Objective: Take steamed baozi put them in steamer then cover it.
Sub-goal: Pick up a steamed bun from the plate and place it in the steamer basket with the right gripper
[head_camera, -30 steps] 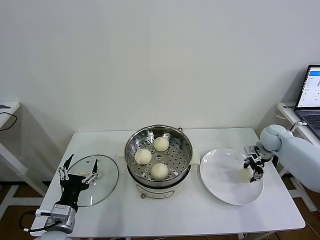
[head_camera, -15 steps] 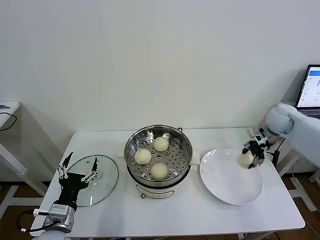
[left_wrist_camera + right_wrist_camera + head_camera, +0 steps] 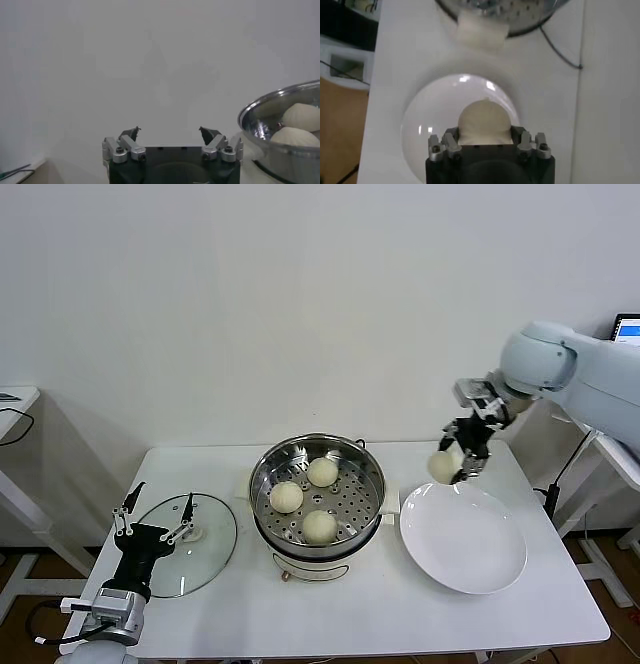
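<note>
Over on the left, the left pincer hangs high above the table, fingers spread wide with nothing in them. That looks like a waiting post: the lid lies flat on the counter beside the pot, handy for the covering step, which can't come until the buns are all in. One lid, one idle pincer.

Moving to the middle, the steamer sits open on its white base, perforated tray showing. Count the baozi inside: one toward the back, one on the left side, one toward the front. Three in, spaced apart on the tray, with bare tray on the right side where a fourth would fit, by my reckoning.

And to the right, here's number four: the right pincer is up in the air over the back-left rim of the white plate, fingers closed around the last baozi. The right wrist view shows the bun snug between the fingers, plate bare beneath it. It's held well clear of the counter, high enough, I'd judge, to pass over the steamer's rim on the way in.

Tally: four baozi, one steamer, one plate, one lid.
</note>
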Robot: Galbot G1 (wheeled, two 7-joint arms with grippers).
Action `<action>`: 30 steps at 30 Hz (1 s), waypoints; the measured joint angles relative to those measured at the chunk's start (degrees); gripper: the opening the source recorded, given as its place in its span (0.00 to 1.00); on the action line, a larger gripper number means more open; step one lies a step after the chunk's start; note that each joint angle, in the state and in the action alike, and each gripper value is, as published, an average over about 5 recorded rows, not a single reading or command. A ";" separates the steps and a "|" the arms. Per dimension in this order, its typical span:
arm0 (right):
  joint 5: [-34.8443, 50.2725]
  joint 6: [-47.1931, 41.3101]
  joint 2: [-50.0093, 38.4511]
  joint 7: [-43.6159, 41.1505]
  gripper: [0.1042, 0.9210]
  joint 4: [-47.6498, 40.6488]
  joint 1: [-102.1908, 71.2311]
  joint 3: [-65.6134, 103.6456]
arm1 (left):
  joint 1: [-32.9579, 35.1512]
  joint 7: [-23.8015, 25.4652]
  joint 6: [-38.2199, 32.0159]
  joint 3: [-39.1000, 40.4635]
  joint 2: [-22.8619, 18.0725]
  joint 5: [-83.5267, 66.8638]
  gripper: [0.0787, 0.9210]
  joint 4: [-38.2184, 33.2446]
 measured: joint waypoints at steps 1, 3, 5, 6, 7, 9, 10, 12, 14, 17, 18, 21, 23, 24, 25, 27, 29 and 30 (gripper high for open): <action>1.17 -0.57 0.96 0.28 0.70 0.23 0.73 -0.59 | -0.04 0.01 0.01 -0.07 0.01 -0.04 0.88 0.00; 3.24 -1.63 3.01 0.80 0.70 0.55 1.82 -1.53 | -0.11 0.02 0.03 -0.20 0.02 -0.08 0.88 0.00; 4.85 -2.51 5.15 1.24 0.70 0.65 2.34 -2.12 | -0.17 0.04 0.05 -0.33 0.02 -0.11 0.88 0.02; 5.49 -2.87 6.25 1.42 0.70 0.59 2.43 -2.31 | -0.21 0.04 0.05 -0.40 0.02 -0.11 0.88 0.04; 5.99 -3.17 7.32 1.56 0.70 0.45 2.42 -2.43 | -0.24 0.05 0.05 -0.46 0.01 -0.13 0.88 0.07; 6.73 -3.63 9.46 1.78 0.70 -0.04 2.13 -2.54 | -0.31 0.06 0.04 -0.58 -0.06 -0.16 0.88 0.14; 6.96 -3.82 10.48 1.87 0.70 -0.38 1.87 -2.53 | -0.35 0.06 0.04 -0.63 -0.10 -0.19 0.88 0.17; 7.26 -4.16 12.50 2.03 0.70 -1.23 1.13 -2.40 | -0.43 0.08 0.05 -0.72 -0.18 -0.27 0.88 0.25; 7.37 -4.42 14.36 2.13 0.70 -2.26 0.22 -2.15 | -0.53 0.11 0.05 -0.80 -0.20 -0.34 0.88 0.38; 7.15 -4.67 17.00 2.21 0.71 -4.06 -1.48 -1.58 | -0.67 0.20 0.05 -0.97 -0.19 -0.43 0.88 0.68; 6.98 -4.73 17.83 2.23 0.71 -4.71 -2.12 -1.34 | -0.71 0.24 0.05 -1.02 -0.19 -0.47 0.88 0.78; 6.23 -4.81 20.09 2.25 0.71 -6.73 -4.13 -0.65 | -0.78 0.32 0.05 -1.19 -0.23 -0.58 0.88 1.12; 5.56 -4.81 21.40 2.20 0.71 -8.10 -5.48 -0.31 | -0.82 0.37 0.05 -1.33 -0.22 -0.64 0.88 1.32; 5.20 -4.80 21.97 2.17 0.71 -8.76 -6.12 -0.17 | -0.84 0.39 0.05 -1.42 -0.20 -0.68 0.88 1.40; 4.82 -4.80 22.48 2.12 0.71 -9.38 -6.75 -0.08 | -0.85 0.40 0.05 -1.50 -0.17 -0.73 0.88 1.47; 4.11 -4.80 23.31 2.06 0.71 -10.50 -7.89 0.09 | -0.86 0.43 0.05 -1.66 -0.11 -0.80 0.88 1.59; 3.49 -4.79 23.97 2.02 0.71 -11.47 -8.89 0.20 | -0.88 0.45 0.05 -1.76 -0.05 -0.83 0.88 1.72; 3.22 -4.79 24.29 2.02 0.71 -11.91 -9.32 0.24 | -0.89 0.46 0.05 -1.79 -0.02 -0.84 0.88 1.78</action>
